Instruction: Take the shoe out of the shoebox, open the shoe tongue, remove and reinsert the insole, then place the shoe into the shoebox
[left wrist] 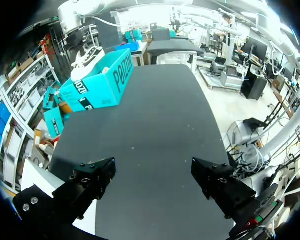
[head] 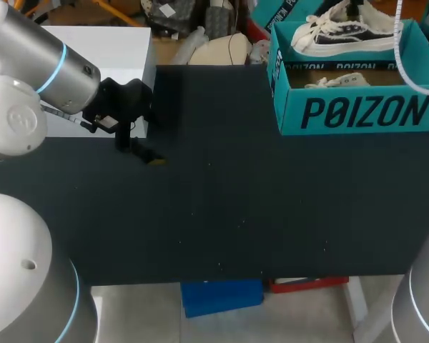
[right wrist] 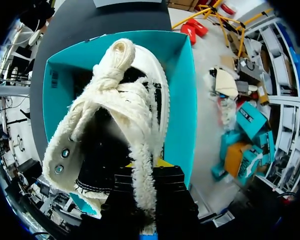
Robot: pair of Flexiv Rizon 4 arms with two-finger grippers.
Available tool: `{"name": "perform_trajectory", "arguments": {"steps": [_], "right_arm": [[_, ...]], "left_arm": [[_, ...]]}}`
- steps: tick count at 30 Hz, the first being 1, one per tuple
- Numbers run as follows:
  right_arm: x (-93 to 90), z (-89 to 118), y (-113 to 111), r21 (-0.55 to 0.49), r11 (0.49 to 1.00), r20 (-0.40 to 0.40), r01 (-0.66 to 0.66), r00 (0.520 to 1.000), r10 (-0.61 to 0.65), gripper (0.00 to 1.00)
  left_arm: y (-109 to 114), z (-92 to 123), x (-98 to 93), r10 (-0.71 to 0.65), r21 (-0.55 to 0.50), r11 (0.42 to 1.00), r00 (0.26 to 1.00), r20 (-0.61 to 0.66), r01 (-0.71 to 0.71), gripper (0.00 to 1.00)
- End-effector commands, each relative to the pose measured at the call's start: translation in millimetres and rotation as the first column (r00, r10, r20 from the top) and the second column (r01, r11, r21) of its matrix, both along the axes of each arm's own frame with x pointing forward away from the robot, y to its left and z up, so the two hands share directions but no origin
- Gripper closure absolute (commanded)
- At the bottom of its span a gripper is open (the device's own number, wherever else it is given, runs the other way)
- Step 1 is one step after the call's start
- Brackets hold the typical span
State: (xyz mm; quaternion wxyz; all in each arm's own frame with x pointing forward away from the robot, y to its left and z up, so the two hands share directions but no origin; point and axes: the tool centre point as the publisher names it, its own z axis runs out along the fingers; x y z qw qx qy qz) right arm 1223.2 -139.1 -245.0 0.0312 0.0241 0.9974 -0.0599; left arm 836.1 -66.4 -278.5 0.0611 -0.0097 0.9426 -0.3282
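Right wrist view: the right hand (right wrist: 149,186) is clenched on the fluffy rim of the shoe (right wrist: 122,100), with one finger on each side. The shoe is over the open blue-green shoebox (right wrist: 184,80). I think this is the step of putting the shoe in. Next the shoe needs to go down between the box walls, then be let go. In the head view the box sits at 1 o'clock. The left hand (left wrist: 155,177) is at 10 o'clock, spread wide and holding nothing.
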Motion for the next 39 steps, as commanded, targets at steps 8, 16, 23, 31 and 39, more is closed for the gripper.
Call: {"name": "perform_trajectory", "arguments": {"steps": [8,16,23,31,39], "right_arm": [[2.7,-32.8,-9.2,0.008,1.0,0.01,-0.007,1.0,0.007,1.0],[3.9,-58.5,-8.7,0.02,1.0,-0.013,-0.01,1.0,0.01,1.0],[10.4,-80.3,-8.4,0.034,0.999,-0.027,-0.023,0.999,0.024,1.0],[17.5,-96.7,-10.2,0.041,0.998,-0.058,-0.038,0.997,0.04,1.0],[22.3,-109.0,-16.8,0.044,0.998,-0.095,-0.037,0.995,0.041,1.0]], "left_arm": [[-0.6,-0.9,-1.0,0.004,0.002,1.0,1.0,0.003,-0.004,0.0],[-0.6,-0.9,-1.0,0.004,0.002,1.0,1.0,0.003,-0.004,0.0],[-0.6,-0.9,-1.0,0.004,0.002,1.0,1.0,0.003,-0.004,0.0],[-0.6,-0.9,-1.0,0.004,0.002,1.0,1.0,0.003,-0.004,0.0],[-0.6,-0.9,-1.0,0.004,0.002,1.0,1.0,0.003,-0.004,0.0]]}}
